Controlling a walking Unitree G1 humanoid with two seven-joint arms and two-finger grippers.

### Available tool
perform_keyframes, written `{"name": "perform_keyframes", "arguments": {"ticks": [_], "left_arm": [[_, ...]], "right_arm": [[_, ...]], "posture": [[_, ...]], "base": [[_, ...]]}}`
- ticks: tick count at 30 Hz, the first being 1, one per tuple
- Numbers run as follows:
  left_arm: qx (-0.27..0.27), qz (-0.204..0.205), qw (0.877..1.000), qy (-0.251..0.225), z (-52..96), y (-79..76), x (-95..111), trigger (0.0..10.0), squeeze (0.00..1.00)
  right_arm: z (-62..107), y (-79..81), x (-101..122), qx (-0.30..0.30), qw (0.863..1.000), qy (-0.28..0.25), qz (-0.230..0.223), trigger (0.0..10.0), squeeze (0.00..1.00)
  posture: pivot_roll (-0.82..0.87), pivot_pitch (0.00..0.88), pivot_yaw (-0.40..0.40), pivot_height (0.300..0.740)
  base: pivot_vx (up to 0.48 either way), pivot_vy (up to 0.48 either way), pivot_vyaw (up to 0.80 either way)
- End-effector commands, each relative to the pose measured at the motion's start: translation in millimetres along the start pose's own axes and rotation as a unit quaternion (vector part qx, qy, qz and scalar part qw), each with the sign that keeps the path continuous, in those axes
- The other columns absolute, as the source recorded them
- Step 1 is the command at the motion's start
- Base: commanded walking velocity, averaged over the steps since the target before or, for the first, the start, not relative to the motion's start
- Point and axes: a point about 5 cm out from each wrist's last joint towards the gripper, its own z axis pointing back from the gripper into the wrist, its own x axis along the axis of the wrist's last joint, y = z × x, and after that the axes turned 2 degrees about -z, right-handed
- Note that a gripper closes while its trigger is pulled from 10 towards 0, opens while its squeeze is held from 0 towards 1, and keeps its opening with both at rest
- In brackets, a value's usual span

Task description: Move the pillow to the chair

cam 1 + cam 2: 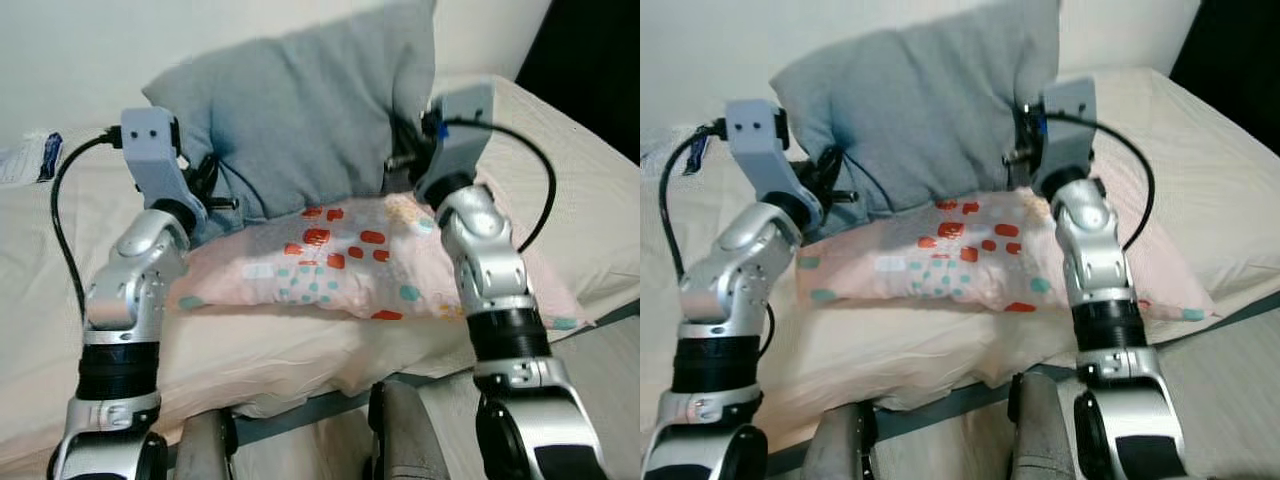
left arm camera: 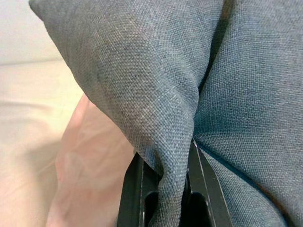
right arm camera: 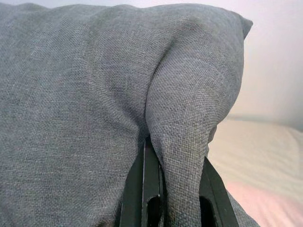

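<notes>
Left eye view: grey pillow (image 1: 300,120) held upright over the bed (image 1: 590,190), its lower edge at or just above a pink patterned pillow (image 1: 340,265); contact unclear. Left gripper (image 2: 163,198) clenched on a bunched fold at one side; right gripper (image 3: 177,194) pinching a fold at the other. Chair unseen. Risks, as judgement: each hold is on cloth only, so a fold could slide out if the arms spread or swing. Sagging bulk may drag the pink patterned pillow along.
</notes>
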Motion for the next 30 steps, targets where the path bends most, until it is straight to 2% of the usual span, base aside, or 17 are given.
{"name": "perform_keyframes", "arguments": {"ticks": [1,2,3,4,5,6,9,10,13,14,15,18,22,26,30], "left_arm": [[0.001,-0.009,1.000,-0.014,-0.8,-9.6,-2.4,10.0,0.00],[0.031,-0.035,0.999,0.012,-1.4,-7.3,-13.7,10.0,0.00],[0.031,-0.035,0.999,0.012,-1.4,-7.3,-13.7,10.0,0.00],[0.067,-0.075,0.995,0.029,-0.9,-4.4,-22.5,10.0,0.00],[0.067,-0.075,0.995,0.029,-0.9,-4.4,-22.5,10.0,0.00],[0.091,-0.102,0.990,0.039,-0.2,-3.2,-29.1,10.0,0.00],[0.099,-0.093,0.990,0.049,0.5,-4.0,-34.1,10.0,0.00],[0.081,-0.076,0.993,0.047,1.1,-8.0,-35.6,10.0,0.00],[0.066,-0.069,0.995,0.038,2.1,-12.3,-34.9,10.0,0.00],[0.054,-0.066,0.996,0.015,4.0,-16.7,-31.3,10.0,0.00],[0.036,-0.047,0.998,-0.003,7.0,-21.8,-29.6,10.0,0.00],[0.022,-0.026,0.999,-0.018,10.7,-26.2,-28.1,10.0,0.00],[0.031,-0.050,0.998,-0.009,11.8,-25.9,-30.7,10.0,0.00],[0.040,-0.043,0.998,0.018,12.9,-22.2,-37.6,10.0,0.00],[0.038,-0.042,0.998,0.009,14.1,-19.3,-36.2,10.0,0.00]], "right_arm": [[-1.3,14.3,7.1,0.022,0.999,-0.019,0.018,10.0,0.00],[3.3,10.4,-2.0,-0.004,0.999,-0.003,0.041,10.0,0.00],[3.3,10.4,-2.0,-0.004,0.999,-0.003,0.041,10.0,0.00],[8.5,7.0,-10.6,-0.020,0.997,0.013,0.067,10.0,0.00],[8.5,7.0,-10.6,-0.020,0.997,0.013,0.067,10.0,0.00],[14.0,5.3,-15.8,-0.029,0.996,0.022,0.086,10.0,0.00],[19.5,5.0,-19.2,-0.032,0.994,0.029,0.104,10.0,0.00],[24.2,7.2,-20.2,-0.025,0.992,0.024,0.123,10.0,0.00],[28.5,11.3,-21.8,-0.017,0.992,0.022,0.120,10.0,0.00],[32.9,17.0,-21.5,-0.006,0.995,0.013,0.097,10.0,0.00],[36.1,21.6,-23.0,0.000,0.997,0.013,0.078,10.0,0.00],[38.9,25.5,-26.1,0.001,0.998,0.020,0.053,10.0,0.00],[38.8,25.6,-29.8,-0.012,0.999,0.028,0.039,10.0,0.00],[38.9,22.3,-33.9,-0.018,0.998,0.039,0.047,10.0,0.00],[41.4,21.3,-36.6,-0.020,0.997,0.047,0.050,10.0,0.00]], "posture": [[0.01,0.091,-0.017,0.572],[0.00,0.090,-0.016,0.572],[0.00,0.090,-0.016,0.572],[0.01,0.089,-0.016,0.572],[0.01,0.089,-0.016,0.572],[0.01,0.085,-0.012,0.572],[0.01,0.081,-0.008,0.572],[0.00,0.079,-0.005,0.572],[0.00,0.076,-0.004,0.572],[0.00,0.072,-0.004,0.572],[0.00,0.071,-0.005,0.577],[0.00,0.067,-0.004,0.587],[0.00,0.067,-0.003,0.607],[0.00,0.084,-0.004,0.627],[0.00,0.082,-0.004,0.642]], "base": [[0.000,0.000,0.00],[0.000,0.000,0.00],[0.000,0.000,0.00],[0.000,0.000,0.00],[0.000,0.000,0.00],[0.000,0.000,0.00],[0.000,0.000,0.00],[0.000,0.000,0.00],[0.000,0.000,0.00],[0.000,0.000,0.00],[0.000,0.000,0.00],[0.000,0.000,0.00],[0.000,0.000,0.00],[0.000,0.000,0.00],[0.000,0.000,0.00]]}}
